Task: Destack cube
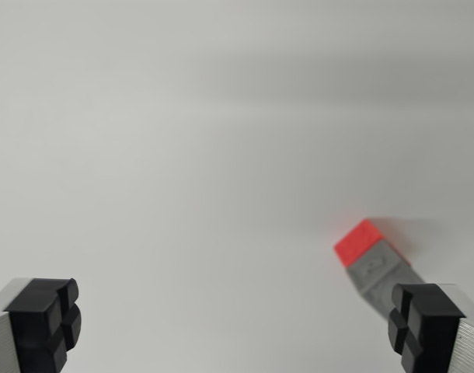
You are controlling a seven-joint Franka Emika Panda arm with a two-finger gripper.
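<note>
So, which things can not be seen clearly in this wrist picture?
- Grey cube on top of the red cube: its lower end is hidden behind the right finger of the open pincer.
- Both cubes are blurred, so the mark on the grey face is unreadable.
- Both fingers are cut off by the bottom edge.

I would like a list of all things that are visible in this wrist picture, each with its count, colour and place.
red cube: one, bright red-orange, right of centre in the wrist view, forming the far end of the stack as seen.
grey cube: one, grey, touching the red cube on its near side, close to the finger at the wrist view's right; its lower part is hidden behind that finger.
table: one, plain white-grey surface, filling the rest of the picture.
tool: one, grey fingers with black pads, at the two bottom corners, open wide and holding nothing.
</note>
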